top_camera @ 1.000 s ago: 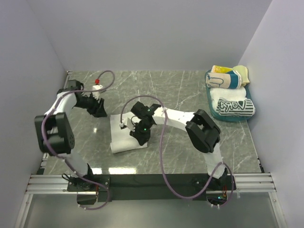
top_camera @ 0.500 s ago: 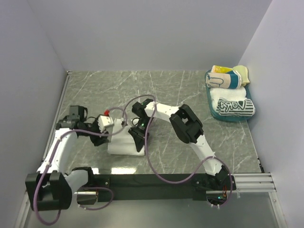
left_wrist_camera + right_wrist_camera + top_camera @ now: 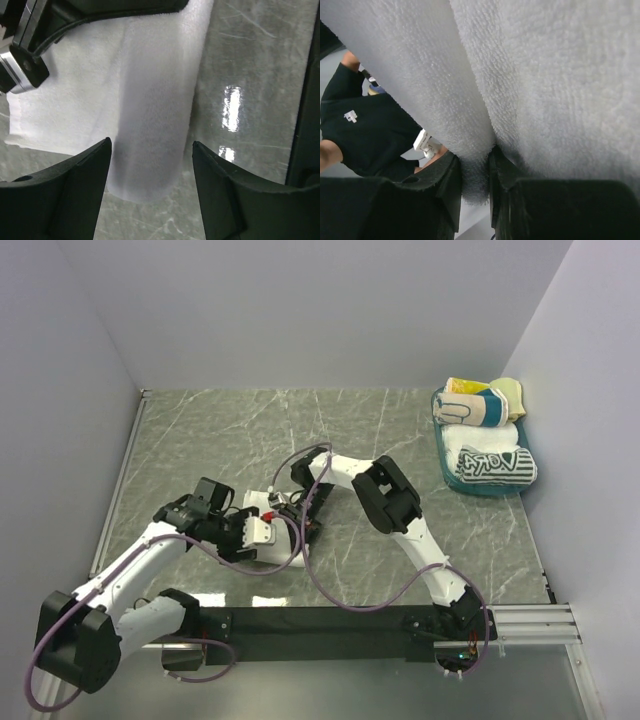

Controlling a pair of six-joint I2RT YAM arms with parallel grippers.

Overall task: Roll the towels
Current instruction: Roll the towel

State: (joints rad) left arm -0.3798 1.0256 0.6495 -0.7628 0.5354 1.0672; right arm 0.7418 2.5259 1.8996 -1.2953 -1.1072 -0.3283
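My left gripper hangs wide over the white towel, which lies on the table near my bases. One finger stands on each side of the towel's rolled part; I cannot tell whether they touch it. Just beyond, my right gripper is nearly closed, pinching a fold of the same towel between its fingers. Well apart, at the far right, a printed roll and a striped roll lie in a teal tray.
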